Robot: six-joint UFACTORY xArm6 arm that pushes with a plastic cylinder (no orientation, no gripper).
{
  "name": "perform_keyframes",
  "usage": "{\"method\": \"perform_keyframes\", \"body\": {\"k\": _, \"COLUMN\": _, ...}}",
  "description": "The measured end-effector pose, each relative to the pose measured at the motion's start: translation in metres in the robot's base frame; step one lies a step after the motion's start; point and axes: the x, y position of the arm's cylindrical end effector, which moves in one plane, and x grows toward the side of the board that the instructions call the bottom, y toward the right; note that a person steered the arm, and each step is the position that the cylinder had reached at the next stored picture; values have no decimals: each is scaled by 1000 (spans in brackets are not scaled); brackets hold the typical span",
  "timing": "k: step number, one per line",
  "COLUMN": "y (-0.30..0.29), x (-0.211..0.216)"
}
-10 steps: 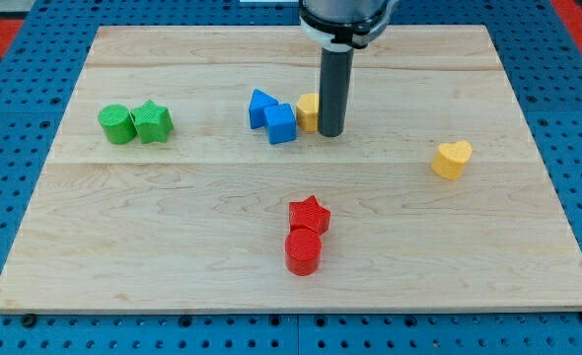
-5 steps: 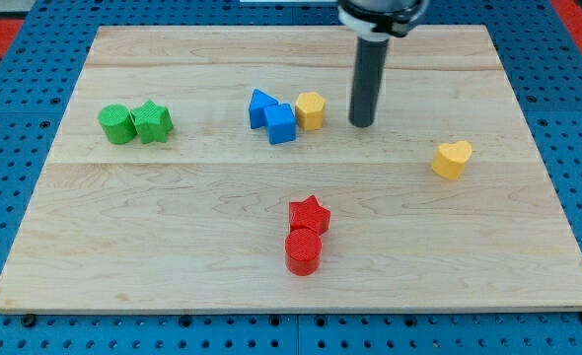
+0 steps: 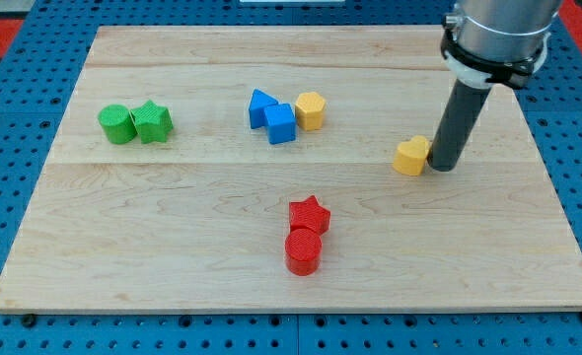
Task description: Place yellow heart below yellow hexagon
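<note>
The yellow heart (image 3: 409, 156) lies right of the board's middle. My tip (image 3: 442, 166) rests on the board right against the heart's right side. The yellow hexagon (image 3: 311, 109) sits up and to the left of the heart, touching the blue cube (image 3: 280, 123). The heart is lower than the hexagon and well to its right.
A blue triangular block (image 3: 261, 106) sits next to the blue cube. A green cylinder (image 3: 116, 124) and green star (image 3: 152, 121) are at the left. A red star (image 3: 309, 214) and red cylinder (image 3: 303, 250) are at the bottom middle. The wooden board (image 3: 173, 217) lies on a blue pegboard.
My tip moved from beside the yellow hexagon to the right, got behind the yellow heart and pushed it left and slightly up.
</note>
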Motion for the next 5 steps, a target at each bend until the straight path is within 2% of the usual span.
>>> {"method": "perform_keyframes", "body": {"k": 2, "y": -107, "x": -15}}
{"method": "perform_keyframes", "body": {"k": 4, "y": -117, "x": -33}}
{"method": "perform_keyframes", "body": {"k": 5, "y": -91, "x": -11}}
